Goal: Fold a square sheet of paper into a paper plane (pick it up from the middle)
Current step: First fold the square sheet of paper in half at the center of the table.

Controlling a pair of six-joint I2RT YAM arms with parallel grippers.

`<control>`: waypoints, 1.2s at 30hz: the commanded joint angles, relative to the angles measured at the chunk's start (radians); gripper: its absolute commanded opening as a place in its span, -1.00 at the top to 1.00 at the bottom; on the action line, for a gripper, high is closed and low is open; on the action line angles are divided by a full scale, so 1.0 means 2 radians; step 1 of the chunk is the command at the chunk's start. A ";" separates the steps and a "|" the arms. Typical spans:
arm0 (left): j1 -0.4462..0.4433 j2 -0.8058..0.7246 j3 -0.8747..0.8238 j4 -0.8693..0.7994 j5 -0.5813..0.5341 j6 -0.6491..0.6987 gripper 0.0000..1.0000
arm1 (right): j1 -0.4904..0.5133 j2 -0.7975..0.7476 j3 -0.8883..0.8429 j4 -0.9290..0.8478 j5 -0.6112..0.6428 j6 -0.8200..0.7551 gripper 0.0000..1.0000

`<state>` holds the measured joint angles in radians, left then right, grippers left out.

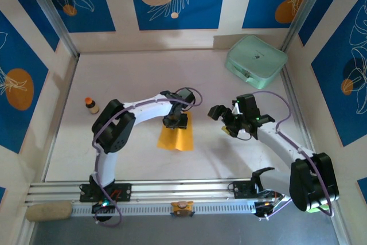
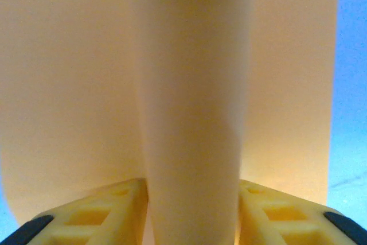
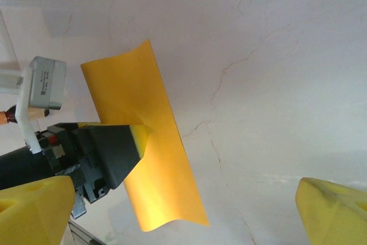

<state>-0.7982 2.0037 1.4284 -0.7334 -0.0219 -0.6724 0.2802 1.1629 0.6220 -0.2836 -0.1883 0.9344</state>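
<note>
A ridge of the square sheet of paper (image 2: pixel 192 113) bulges, pinched between the left tool's (image 2: pixel 192 202) 2 yellow fingers (image 2: pixel 94 213).

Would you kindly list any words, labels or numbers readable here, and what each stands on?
No text is legible.
On the mint-green case: a small dark mark, too small to read.
On the brown bottle: too small to tell.
On the sheet of paper: none.
</note>
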 commanded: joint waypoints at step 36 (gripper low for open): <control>0.082 -0.057 -0.230 0.432 0.311 -0.157 0.19 | -0.020 -0.065 -0.036 0.086 -0.060 0.000 -0.98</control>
<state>-0.6289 1.8675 0.9844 0.1368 0.6304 -1.0111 0.2298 1.0241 0.5713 -0.1612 -0.2558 0.9466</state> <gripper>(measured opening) 0.404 0.988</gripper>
